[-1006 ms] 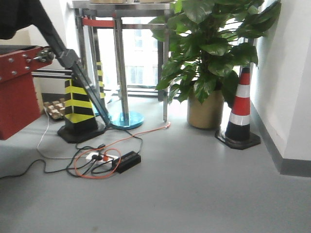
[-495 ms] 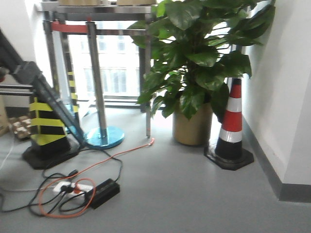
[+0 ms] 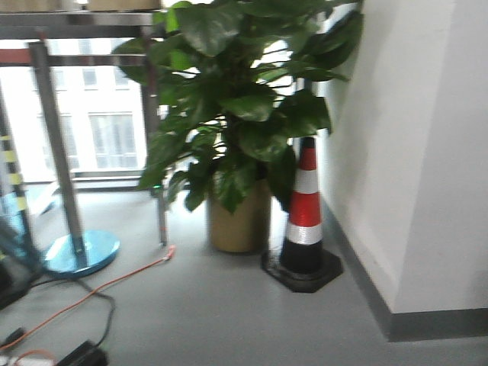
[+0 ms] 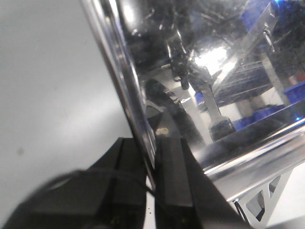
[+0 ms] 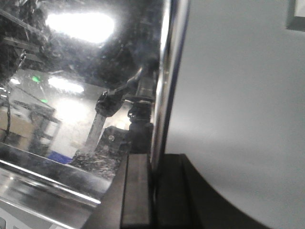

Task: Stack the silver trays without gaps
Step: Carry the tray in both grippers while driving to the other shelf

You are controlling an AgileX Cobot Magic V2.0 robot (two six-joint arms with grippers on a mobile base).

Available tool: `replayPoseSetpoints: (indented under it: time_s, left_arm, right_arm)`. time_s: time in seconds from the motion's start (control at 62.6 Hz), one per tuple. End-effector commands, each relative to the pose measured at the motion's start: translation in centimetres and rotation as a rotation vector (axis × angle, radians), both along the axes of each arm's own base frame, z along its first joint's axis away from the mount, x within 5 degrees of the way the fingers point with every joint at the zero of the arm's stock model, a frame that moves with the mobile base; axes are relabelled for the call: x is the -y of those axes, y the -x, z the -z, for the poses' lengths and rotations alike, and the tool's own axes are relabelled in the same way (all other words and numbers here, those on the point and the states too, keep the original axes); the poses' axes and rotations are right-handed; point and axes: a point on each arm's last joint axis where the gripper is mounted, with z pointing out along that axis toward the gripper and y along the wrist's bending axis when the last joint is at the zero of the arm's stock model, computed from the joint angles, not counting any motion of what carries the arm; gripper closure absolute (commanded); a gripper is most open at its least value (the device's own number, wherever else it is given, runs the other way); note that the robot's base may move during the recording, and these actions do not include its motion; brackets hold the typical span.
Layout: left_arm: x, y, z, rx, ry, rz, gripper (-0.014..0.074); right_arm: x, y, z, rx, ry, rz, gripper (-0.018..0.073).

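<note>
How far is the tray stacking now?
Done: no stack shows in any view. In hand: the left gripper and the right gripper are each shut on a silver tray rim; one tray or two, I cannot tell. Left: the flush stacking itself; the front view shows a potted plant and traffic cone, no trays.

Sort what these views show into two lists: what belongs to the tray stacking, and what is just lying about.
Job: silver tray rim in the left wrist view, left gripper shut on it; silver tray rim in the right wrist view, right gripper shut on it. One tray or two: cannot tell.
Lying about: potted plant, traffic cone, orange cable, blue-based post.
</note>
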Motion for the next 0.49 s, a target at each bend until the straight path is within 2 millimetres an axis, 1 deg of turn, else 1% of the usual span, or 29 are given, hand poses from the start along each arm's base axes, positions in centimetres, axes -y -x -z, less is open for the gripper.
replayPoseSetpoints:
  time_s: [0.0,0.479]
  left_arm:
    - [-0.4,1.32,-1.29,-0.006,0.027,0.05,0.0639]
    - [-0.4,1.32,-1.29,-0.006,0.027,0.05,0.0645]
  right_arm:
    - [0.04,0.4,-1.36,0.067,-0.044,-0.018,0.0502]
    - [0.04,0.4,-1.36,0.067,-0.044,-0.018,0.0502]
